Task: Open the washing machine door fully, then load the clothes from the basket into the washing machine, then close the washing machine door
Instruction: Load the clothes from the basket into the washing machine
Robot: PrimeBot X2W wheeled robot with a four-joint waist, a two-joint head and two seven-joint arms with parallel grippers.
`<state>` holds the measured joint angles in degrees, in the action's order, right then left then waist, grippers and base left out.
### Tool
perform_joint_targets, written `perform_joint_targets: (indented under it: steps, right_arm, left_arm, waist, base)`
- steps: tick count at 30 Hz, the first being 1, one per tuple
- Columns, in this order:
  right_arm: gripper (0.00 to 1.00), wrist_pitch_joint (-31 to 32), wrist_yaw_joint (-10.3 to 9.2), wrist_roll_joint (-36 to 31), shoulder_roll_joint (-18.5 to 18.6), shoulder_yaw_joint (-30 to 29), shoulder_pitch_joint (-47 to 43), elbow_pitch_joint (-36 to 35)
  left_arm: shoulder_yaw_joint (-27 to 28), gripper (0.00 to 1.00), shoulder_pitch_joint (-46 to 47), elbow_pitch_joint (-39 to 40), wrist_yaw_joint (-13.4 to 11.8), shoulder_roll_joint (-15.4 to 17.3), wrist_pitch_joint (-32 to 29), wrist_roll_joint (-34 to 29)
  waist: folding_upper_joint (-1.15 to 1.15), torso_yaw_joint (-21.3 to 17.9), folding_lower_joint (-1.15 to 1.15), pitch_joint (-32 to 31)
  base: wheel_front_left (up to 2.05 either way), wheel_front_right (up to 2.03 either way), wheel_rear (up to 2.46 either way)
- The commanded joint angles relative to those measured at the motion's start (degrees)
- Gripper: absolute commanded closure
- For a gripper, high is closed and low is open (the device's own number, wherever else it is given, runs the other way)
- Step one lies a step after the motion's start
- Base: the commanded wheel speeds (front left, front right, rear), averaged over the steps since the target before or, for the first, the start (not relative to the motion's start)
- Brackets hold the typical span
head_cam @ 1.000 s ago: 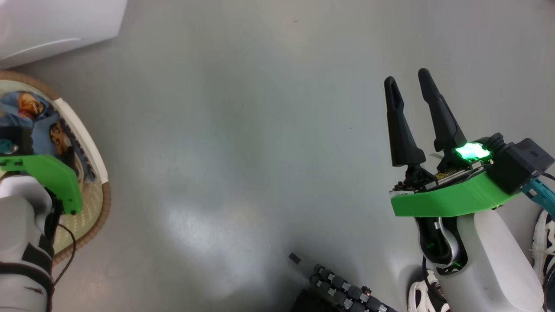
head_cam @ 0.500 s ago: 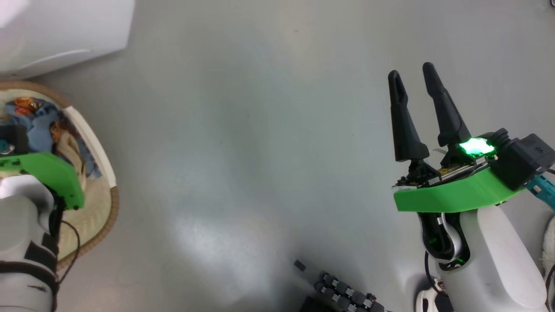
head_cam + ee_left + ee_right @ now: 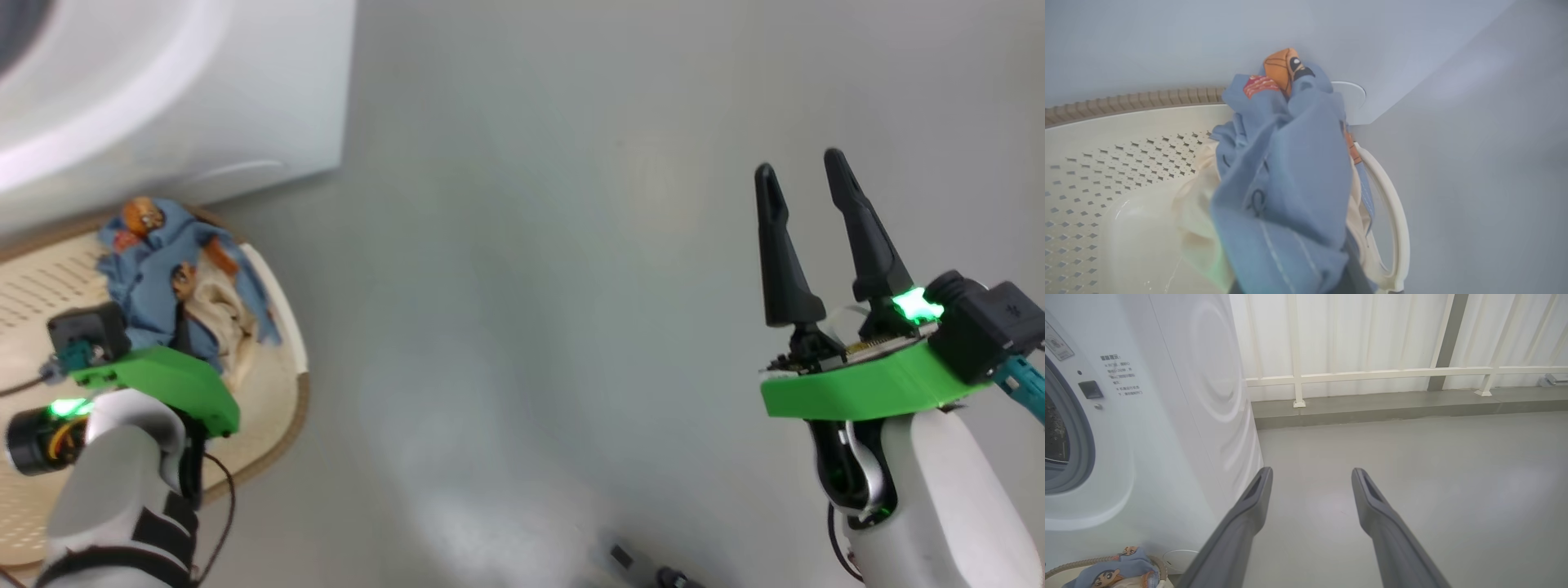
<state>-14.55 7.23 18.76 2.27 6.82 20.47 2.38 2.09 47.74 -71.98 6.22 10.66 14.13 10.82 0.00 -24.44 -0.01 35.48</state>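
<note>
We see the left fingers (image 3: 181, 331) sunk into the clothes (image 3: 163, 269), a soft bunched heap of light blue fabric with orange cartoon prints over plain cream cloth; the fingers are almost wholly wrapped by the folds and appear pressed together on the bundle. The clothes sit at the handle end of the basket (image 3: 282, 408), a cream plastic tub with rows of small perforations, a ribbed brown rim and a smooth white handle (image 3: 1392, 204) curving beside the cloth. The basket stands on the floor (image 3: 522, 310) right at the foot of the washing machine (image 3: 1180, 416), a tall white box with shallow rings pressed into its side panel, printed text on its front and a grey rubber ring (image 3: 1084, 449) around the dark drum mouth. Well apart on the other side, we find the right fingers (image 3: 780, 253), long, dark and tapered, spread wide and holding nothing above bare floor. The floor is smooth grey with a dull sheen. Behind it runs a low grey kerb (image 3: 1392, 406) carrying a white railing (image 3: 1392, 371) before pale pleated panels (image 3: 1363, 330). Open floor stretches from the machine's corner to the railing.
</note>
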Motion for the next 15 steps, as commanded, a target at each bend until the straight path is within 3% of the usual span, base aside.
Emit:
perform_joint_targets:
  steps: [1,15]
  right_arm:
    - [0.00,-0.45,0.25,-0.78,0.95,0.13,-1.98,-1.06]
    - [0.00,-0.45,0.25,-2.36,4.84,-1.98,-9.40,-0.47]
  left_arm:
    - [1.01,1.00,-2.59,1.90,0.39,0.72,0.76,0.54]
    - [4.39,1.00,-18.71,28.76,0.85,-4.46,0.86,0.27]
  waist:
    - [0.00,4.31,0.01,-5.20]
    - [0.00,11.18,0.01,-17.24]
  base:
    - [0.00,0.00,0.00]
    - [0.00,0.00,0.00]
